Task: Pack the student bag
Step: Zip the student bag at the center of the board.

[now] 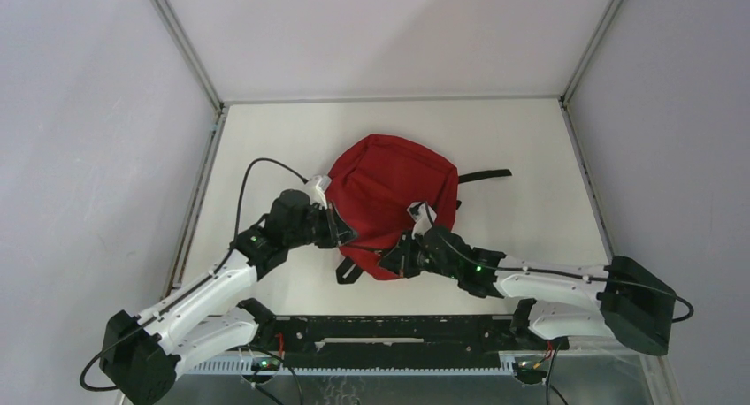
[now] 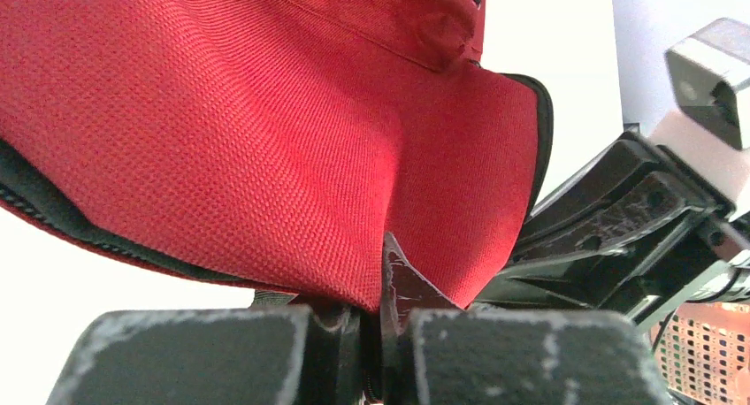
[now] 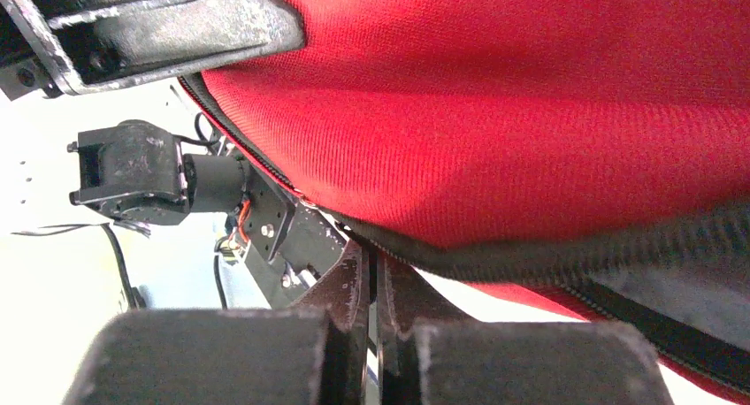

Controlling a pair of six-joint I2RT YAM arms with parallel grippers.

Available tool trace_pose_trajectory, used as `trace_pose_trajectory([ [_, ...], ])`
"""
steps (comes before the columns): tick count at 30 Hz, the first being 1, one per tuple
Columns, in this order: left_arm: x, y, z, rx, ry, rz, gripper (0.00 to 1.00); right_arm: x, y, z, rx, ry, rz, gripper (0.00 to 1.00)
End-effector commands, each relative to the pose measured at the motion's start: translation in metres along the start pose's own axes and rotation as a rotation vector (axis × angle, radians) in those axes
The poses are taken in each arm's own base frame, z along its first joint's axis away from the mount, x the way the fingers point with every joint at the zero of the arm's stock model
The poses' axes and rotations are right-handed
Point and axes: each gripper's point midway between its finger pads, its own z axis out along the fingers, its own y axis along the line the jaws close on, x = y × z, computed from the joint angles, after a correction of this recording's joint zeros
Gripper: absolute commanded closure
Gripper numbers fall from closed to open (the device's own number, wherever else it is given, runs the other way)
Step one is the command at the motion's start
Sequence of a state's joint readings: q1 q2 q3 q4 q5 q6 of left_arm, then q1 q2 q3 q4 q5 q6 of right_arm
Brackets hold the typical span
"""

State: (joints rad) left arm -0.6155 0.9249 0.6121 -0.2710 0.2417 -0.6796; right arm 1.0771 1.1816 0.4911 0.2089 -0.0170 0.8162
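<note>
The student bag (image 1: pixel 389 188), red fabric with black trim, lies in the middle of the table. My left gripper (image 1: pixel 340 233) is at its near left edge, shut on a fold of the red fabric (image 2: pixel 265 113). The cloth runs down between the closed fingers of that gripper (image 2: pixel 382 308). My right gripper (image 1: pixel 394 259) is at the bag's near edge, opposite the left one. It (image 3: pixel 371 263) is shut, its tips up against the black zipper trim (image 3: pixel 566 250) under the red fabric (image 3: pixel 531 113). Whether any trim is pinched does not show.
A black strap (image 1: pixel 485 174) trails right from the bag, and another strap loop (image 1: pixel 349 272) hangs off its near edge. The two grippers are close together; the right one (image 2: pixel 610 228) shows in the left wrist view. Walls and metal rails (image 1: pixel 203 202) enclose the table.
</note>
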Motion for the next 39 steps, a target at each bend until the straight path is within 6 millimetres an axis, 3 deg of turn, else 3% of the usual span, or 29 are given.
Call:
trace_pose_trajectory([
  [1,-0.03,-0.013,-0.01,0.033,-0.114,0.058,1.0,-0.009,-0.022,-0.015,0.125,-0.045,-0.029,1.0],
  [10,-0.048,0.023,-0.026,-0.093,-0.183,0.016,1.0,0.009,-0.105,-0.059,0.322,-0.088,0.129,1.0],
  [15,-0.048,0.024,-0.026,-0.091,-0.184,0.003,1.0,0.005,-0.141,-0.081,0.381,-0.182,0.261,1.0],
  [24,-0.046,0.018,-0.022,-0.058,-0.164,-0.013,1.0,-0.022,-0.166,-0.084,0.433,-0.224,0.282,1.0],
  [31,-0.049,0.019,-0.034,-0.075,-0.195,-0.005,1.0,-0.036,-0.209,-0.079,0.561,-0.159,0.323,1.0],
  [35,-0.049,0.023,-0.038,-0.102,-0.208,-0.007,1.0,-0.044,-0.206,-0.078,0.549,-0.159,0.334,1.0],
  [39,-0.048,0.028,-0.04,-0.119,-0.219,-0.02,1.0,-0.05,-0.209,-0.091,0.599,-0.195,0.348,1.0],
])
